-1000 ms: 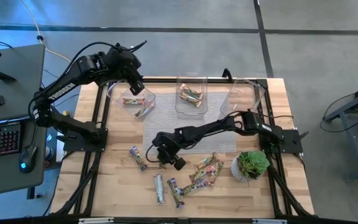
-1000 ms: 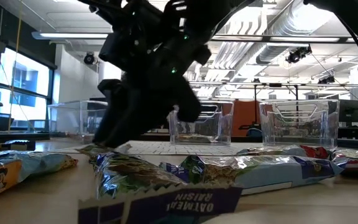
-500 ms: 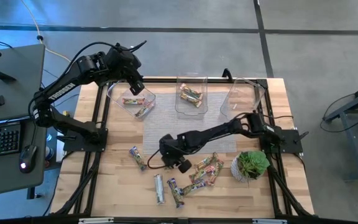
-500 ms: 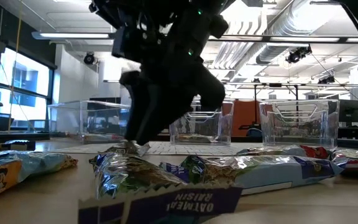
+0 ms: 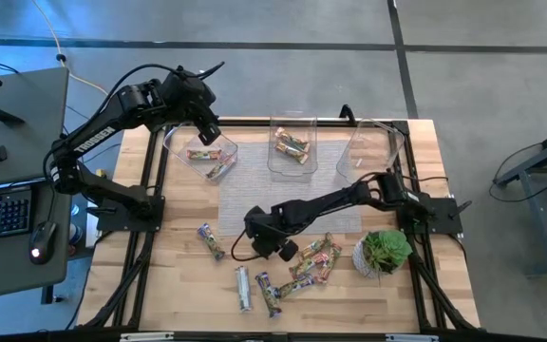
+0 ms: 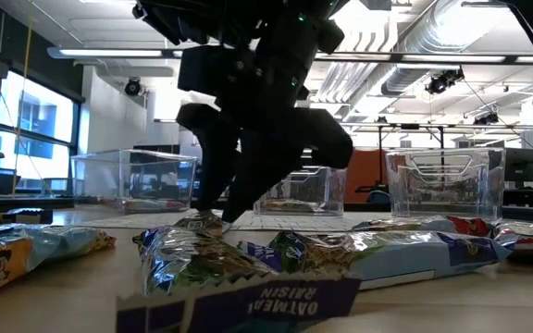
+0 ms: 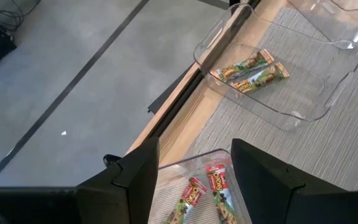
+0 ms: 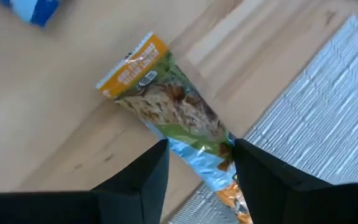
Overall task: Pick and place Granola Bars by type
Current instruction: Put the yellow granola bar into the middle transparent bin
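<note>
My right claw (image 5: 275, 249) has swung over the wooden surface (image 5: 188, 285) toward the pile of shiny bars (image 5: 313, 264). Its fingers sit open around an orange-and-green wrapped granola bar (image 8: 166, 109) lying flat, not squeezed yet. I think grabbing comes next. My left claw (image 5: 204, 133) hangs open and empty above the clear plastic bin (image 5: 200, 156).

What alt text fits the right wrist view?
The right gripper, open, straddles one end of an orange-and-green granola bar lying diagonally on the wooden table. The bar's near end reaches the edge of a grey ribbed mat, and a blue object shows at one corner.
</note>
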`<state>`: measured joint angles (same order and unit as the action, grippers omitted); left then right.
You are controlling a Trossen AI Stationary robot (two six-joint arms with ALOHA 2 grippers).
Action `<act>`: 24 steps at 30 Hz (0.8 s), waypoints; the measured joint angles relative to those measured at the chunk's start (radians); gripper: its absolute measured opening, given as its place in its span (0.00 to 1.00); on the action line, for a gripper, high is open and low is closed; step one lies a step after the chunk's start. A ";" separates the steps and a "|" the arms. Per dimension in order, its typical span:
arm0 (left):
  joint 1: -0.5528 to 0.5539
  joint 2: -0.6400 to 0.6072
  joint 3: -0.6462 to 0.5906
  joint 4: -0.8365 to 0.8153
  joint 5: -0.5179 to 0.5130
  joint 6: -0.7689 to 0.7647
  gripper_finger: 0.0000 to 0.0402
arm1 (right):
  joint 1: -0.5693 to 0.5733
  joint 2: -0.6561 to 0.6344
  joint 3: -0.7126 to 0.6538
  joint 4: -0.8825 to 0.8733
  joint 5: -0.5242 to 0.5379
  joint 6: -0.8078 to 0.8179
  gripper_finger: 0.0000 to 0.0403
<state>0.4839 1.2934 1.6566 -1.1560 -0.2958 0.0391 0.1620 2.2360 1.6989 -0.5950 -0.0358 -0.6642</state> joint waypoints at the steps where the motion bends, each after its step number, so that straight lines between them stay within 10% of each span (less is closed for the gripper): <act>1: 0.000 0.000 0.000 -0.002 0.000 0.000 0.48 | 0.000 0.000 0.001 -0.007 0.000 0.035 0.41; 24: 0.000 0.000 0.000 -0.026 0.000 0.000 0.48 | 0.025 -0.002 0.001 -0.028 0.128 0.539 0.41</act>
<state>0.4841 1.2934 1.6566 -1.1816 -0.2955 0.0387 0.1872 2.2345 1.7004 -0.6229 0.0918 -0.1256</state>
